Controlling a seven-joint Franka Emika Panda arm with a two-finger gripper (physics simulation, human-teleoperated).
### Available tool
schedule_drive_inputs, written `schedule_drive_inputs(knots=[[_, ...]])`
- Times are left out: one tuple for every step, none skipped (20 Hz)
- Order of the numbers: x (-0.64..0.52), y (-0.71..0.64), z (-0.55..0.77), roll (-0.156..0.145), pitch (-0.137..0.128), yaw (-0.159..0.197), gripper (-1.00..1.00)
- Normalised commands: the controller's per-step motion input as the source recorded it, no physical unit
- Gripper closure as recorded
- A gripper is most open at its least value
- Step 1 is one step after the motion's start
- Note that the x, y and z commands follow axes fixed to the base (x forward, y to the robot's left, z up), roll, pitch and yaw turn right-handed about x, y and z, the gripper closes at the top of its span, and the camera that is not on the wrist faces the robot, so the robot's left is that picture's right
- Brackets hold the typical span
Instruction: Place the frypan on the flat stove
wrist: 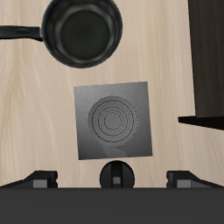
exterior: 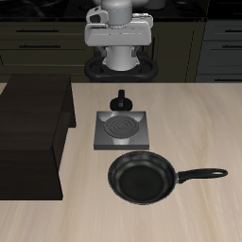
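A large dark cabinet block [exterior: 33,132] stands on the pale wooden table [exterior: 203,128] at nine o'clock from the flat stove. The round black frypan [exterior: 142,178] with its long straight handle [exterior: 203,174] lies at five o'clock from the small flat grey square stove [exterior: 121,129], just beside it, nearer the front edge. It looks rigid, fairly heavy and glossy, so likely slippery; the handle seems the sensible hold. The gripper [wrist: 112,179] hangs high above the stove's knob [exterior: 120,102], its two fingers spread apart, holding nothing
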Motion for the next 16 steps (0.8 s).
schedule_drive_inputs(knots=[[0.02, 0.07, -0.01, 0.000, 0.000, 0.000, -1.00], [0.40, -0.09, 0.01, -0.011, -0.008, 0.015, -1.00], [0.46, -0.14, -0.03, -0.067, 0.053, -0.031, -1.00], [0.33, -0.07, 0.01, -0.041, 0.002, 0.008, -1.00], [0.44, -0.17, 0.04, -0.059, 0.015, -0.026, -1.00], [0.44, -0.14, 0.03, 0.021, 0.018, -0.032, -1.00], [0.02, 0.15, -0.02, 0.000, 0.000, 0.000, -1.00], [0.87, -0.41, 0.12, -0.111, -0.012, -0.004, -1.00], [0.01, 0.12, -0.03, 0.000, 0.000, 0.000, -1.00], [0.47, -0.05, 0.01, 0.115, 0.025, -0.008, -1.00], [0.43, -0.27, 0.06, -0.130, -0.022, 0.019, -1.00], [0.44, -0.13, 0.04, -0.044, -0.067, 0.097, -1.00], [0.45, -0.09, -0.08, 0.014, 0.056, -0.007, -1.00], [0.45, -0.08, 0.01, -0.027, -0.015, -0.003, -1.00], [0.46, -0.07, 0.00, 0.004, 0.000, -0.029, -1.00], [0.03, 0.08, -0.01, 0.000, 0.000, 0.000, -1.00]])
